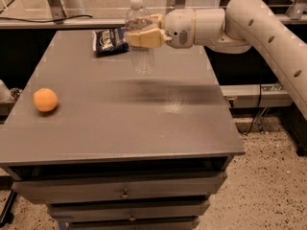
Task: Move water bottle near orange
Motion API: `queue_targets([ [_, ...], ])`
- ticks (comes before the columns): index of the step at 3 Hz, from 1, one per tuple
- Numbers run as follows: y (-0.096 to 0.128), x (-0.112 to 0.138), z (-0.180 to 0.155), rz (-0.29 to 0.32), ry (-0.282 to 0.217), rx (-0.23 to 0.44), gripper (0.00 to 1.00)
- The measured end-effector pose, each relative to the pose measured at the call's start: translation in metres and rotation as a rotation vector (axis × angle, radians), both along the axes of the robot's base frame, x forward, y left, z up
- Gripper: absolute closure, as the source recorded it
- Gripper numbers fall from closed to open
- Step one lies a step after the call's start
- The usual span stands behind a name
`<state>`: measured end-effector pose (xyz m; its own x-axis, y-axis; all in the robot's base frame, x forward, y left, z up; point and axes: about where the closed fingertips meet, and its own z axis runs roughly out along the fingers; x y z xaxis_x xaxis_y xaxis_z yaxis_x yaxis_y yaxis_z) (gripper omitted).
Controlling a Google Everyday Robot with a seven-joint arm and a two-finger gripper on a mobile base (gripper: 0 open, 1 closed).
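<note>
The water bottle (pixel 140 51), clear and ribbed with a white cap, hangs upright above the back middle of the grey table (pixel 124 123). My gripper (pixel 140 34) is shut on the water bottle around its upper part, reaching in from the right. The orange (pixel 45 99) sits on the table near the left edge, well to the left and front of the bottle.
A dark blue snack bag (pixel 110 40) lies at the back of the table, just left of the bottle. The table has drawers (pixel 124 194) below its front edge. My arm (pixel 254 23) spans the back right.
</note>
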<state>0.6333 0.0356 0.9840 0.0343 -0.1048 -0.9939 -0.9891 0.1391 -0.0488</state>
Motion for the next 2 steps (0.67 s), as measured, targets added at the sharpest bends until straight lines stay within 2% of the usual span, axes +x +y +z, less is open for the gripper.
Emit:
queue_targets([
  [1, -0.007, -0.004, 0.000, -0.016, 0.019, 0.008, 1.00],
  [2, 0.009, -0.005, -0.007, -0.031, 0.028, 0.051, 1.00],
])
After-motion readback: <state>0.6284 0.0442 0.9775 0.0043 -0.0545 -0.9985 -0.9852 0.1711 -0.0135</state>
